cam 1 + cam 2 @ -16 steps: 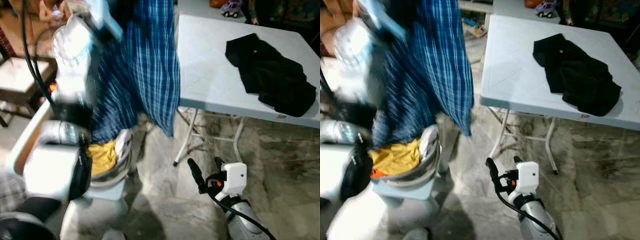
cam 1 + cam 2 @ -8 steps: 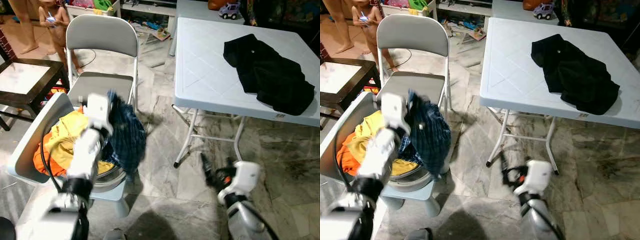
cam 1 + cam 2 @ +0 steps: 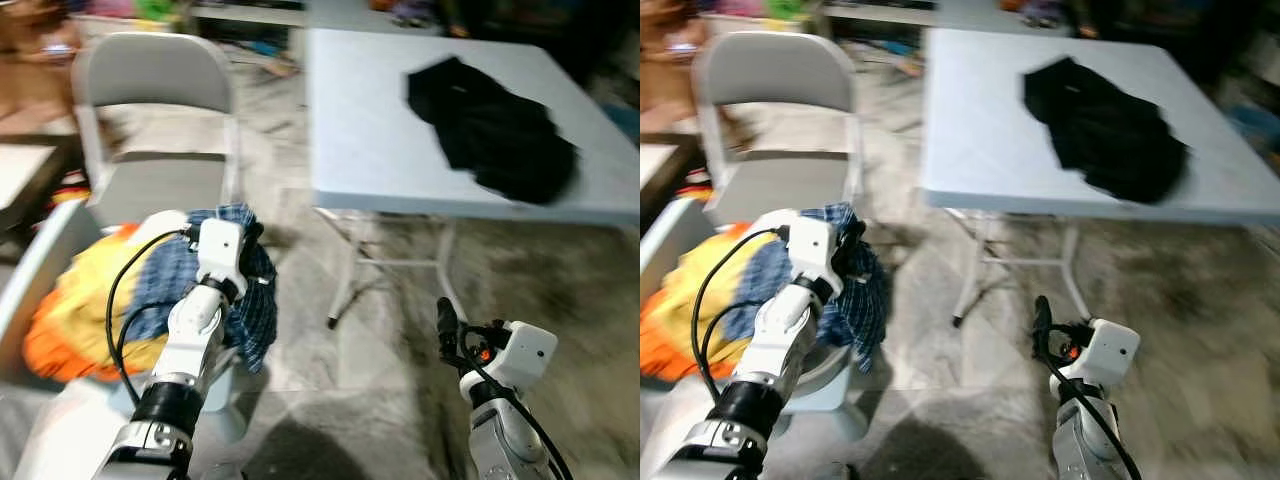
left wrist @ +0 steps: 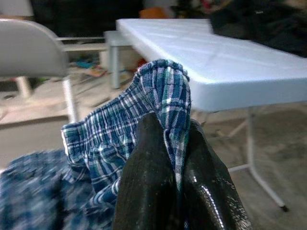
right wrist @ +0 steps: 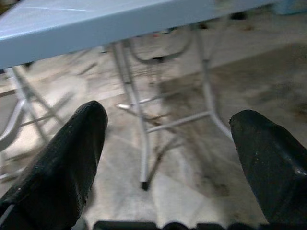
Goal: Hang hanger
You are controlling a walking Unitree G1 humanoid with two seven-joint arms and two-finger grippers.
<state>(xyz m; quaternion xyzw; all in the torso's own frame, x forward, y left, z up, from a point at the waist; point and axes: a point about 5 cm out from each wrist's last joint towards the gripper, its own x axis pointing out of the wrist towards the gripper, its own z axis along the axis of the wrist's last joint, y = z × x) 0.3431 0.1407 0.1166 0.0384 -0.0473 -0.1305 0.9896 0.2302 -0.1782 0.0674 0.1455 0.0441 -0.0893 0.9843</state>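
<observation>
Blue plaid cloth (image 4: 163, 103) is pinched between the two black fingers (image 4: 144, 177) of the left gripper (image 3: 246, 243), whose jaws are closed tight on a fold of it. That cloth hangs over the near right edge of a laundry basket (image 3: 40, 265) at the left of the scene, with yellow and orange clothes (image 3: 75, 305) heaped beside it further left. No hanger can be made out; the head views are blurred. Beyond the basket stands a grey folding chair (image 3: 155, 75), its seat facing the robot. To the right of the chair is a white folding desk (image 3: 380, 130) on thin metal legs, with a black garment (image 3: 490, 130) lying crumpled on its far right part. Near, at the right, the right gripper (image 3: 442, 322) hangs low over the marbled stone floor (image 3: 370, 350), its jaws spread wide apart and holding nothing, pointed toward the desk legs (image 5: 136, 134).
</observation>
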